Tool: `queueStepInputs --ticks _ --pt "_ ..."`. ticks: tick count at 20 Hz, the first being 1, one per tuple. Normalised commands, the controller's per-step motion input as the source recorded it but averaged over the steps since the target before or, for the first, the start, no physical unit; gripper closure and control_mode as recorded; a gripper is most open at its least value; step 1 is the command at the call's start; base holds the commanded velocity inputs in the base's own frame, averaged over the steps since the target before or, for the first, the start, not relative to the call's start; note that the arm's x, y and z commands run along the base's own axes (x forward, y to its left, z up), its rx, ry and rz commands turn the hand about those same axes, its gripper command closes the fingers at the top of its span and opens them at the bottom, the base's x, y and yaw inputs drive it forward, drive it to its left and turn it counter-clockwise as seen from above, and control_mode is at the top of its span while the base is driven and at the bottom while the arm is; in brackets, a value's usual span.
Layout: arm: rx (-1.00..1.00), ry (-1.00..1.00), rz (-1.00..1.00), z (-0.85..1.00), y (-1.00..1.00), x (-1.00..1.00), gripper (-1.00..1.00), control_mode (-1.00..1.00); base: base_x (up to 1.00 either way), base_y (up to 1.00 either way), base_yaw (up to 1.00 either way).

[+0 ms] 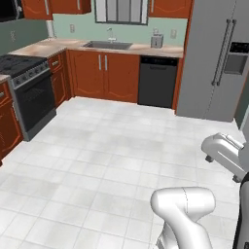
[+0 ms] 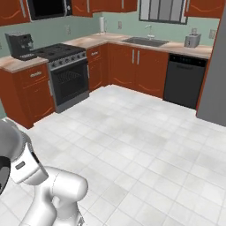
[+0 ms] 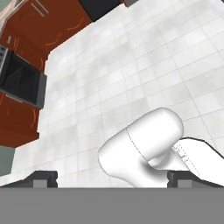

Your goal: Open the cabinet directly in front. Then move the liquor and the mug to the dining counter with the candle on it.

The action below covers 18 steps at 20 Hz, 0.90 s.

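Reddish-brown wall cabinets (image 1: 65,6) hang above the far tabletop (image 1: 146,48), well apart from the hand (image 3: 112,177), which is spread wide, grasping nothing. Stiff doors; pull by a bar handle.

Both base views sit behind the arm, well back from the counters, looking forward and down over white floor (image 1: 112,155). Left one faces sink (image 1: 108,45) and fridge (image 1: 219,58); right one angles toward stove (image 2: 66,75). Shared: sink, dishwasher (image 2: 184,81), stove. Hand view tilts, looking down past fingertips (image 3: 43,178) at floor, oven off upper left.
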Motion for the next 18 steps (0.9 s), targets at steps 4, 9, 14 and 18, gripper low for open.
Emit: queueStepInputs --ticks 4,9,14,18 --pt "0.00 0.00 0.00 0.00 0.00 0.00 -1.00 1.00 0.60 -0.08 0.09" --pt "0.00 0.00 0.00 0.00 0.00 0.00 -1.00 1.00 0.69 -0.04 0.10" --pt "0.00 0.00 0.00 0.00 0.00 0.00 -1.00 1.00 0.76 -0.04 0.11" --pt "0.00 0.00 0.00 0.00 0.00 0.00 -1.00 1.00 0.80 -0.07 0.13"
